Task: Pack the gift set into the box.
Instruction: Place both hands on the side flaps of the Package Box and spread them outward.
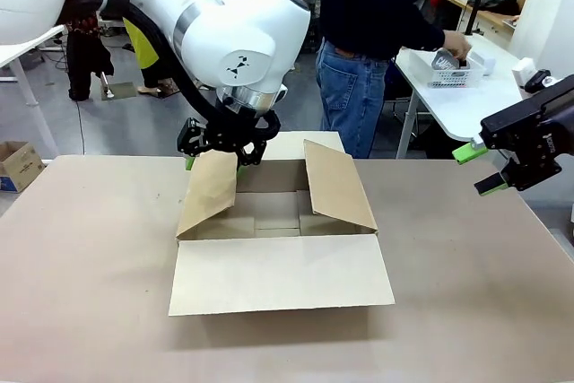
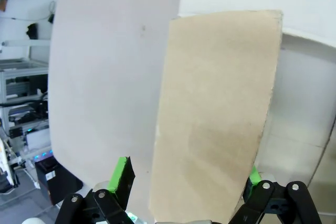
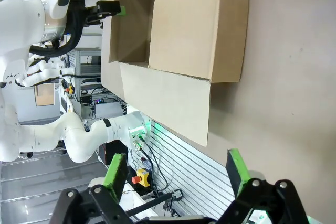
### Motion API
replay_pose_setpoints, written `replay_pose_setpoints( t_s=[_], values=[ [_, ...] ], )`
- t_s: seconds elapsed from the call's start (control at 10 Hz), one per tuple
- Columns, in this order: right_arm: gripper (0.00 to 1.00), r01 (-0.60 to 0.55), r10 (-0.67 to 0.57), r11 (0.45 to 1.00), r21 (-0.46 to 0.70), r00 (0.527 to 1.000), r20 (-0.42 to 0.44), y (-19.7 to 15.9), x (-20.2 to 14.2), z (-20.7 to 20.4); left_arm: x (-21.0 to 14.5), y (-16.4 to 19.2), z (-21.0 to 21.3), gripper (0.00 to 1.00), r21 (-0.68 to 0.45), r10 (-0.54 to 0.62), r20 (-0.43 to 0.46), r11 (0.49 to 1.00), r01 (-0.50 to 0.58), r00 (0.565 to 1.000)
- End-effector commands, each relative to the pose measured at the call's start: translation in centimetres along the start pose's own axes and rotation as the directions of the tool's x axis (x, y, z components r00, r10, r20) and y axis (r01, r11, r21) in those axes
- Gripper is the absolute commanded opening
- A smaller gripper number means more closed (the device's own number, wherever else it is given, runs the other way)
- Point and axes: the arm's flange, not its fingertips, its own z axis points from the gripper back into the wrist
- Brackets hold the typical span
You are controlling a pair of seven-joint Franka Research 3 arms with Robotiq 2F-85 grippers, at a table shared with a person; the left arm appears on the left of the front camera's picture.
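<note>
An open cardboard box (image 1: 280,274) sits mid-desk (image 1: 90,266). The left gripper (image 1: 220,157) straddles its raised left flap (image 1: 211,190), fingers spread (not pinching). The right gripper (image 1: 480,169) hovers wide open over the desk's right side. The basket (image 1: 451,75) of gifts rests on a far white table (image 1: 448,107), a person's hand (image 1: 457,44) at it.

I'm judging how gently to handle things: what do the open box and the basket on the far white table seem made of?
The box looks like plain brown cardboard, matte, with creased flaps and raw cut edges. The basket looks like white plastic, going by its regular grid of holes, though it is too far off to be sure.
</note>
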Motion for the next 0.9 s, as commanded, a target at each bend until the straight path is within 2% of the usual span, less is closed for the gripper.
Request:
replay_pose_setpoints(
  t_s=[0.0, 0.3, 0.5, 0.8],
  values=[
    [1.0, -0.008, 0.008, 1.0, 0.011, 1.0, -0.002, 0.0, -0.2, 0.0, -0.1, 1.2, 0.4, 1.0, 0.021, 0.05, 0.027, 0.998, -0.05, 0.998],
    [1.0, -0.008, 0.008, 1.0, 0.011, 1.0, -0.002, 0.0, -0.2, 0.0, 0.8, 5.9, -0.9, 1.0, -0.026, 0.116, -0.001, 0.993, -0.116, 0.993],
    [1.0, -0.008, 0.008, 1.0, 0.011, 1.0, -0.002, 0.0, -0.2, 0.0, 1.5, 9.3, -1.9, 1.0, -0.095, 0.071, -0.025, 0.993, -0.073, 0.997],
    [1.0, -0.008, 0.008, 1.0, 0.011, 1.0, -0.002, 0.0, -0.2, 0.0, 1.9, 15.6, -5.1, 1.0, -0.288, 0.012, -0.041, 0.957, -0.024, 0.999]
  ],
)
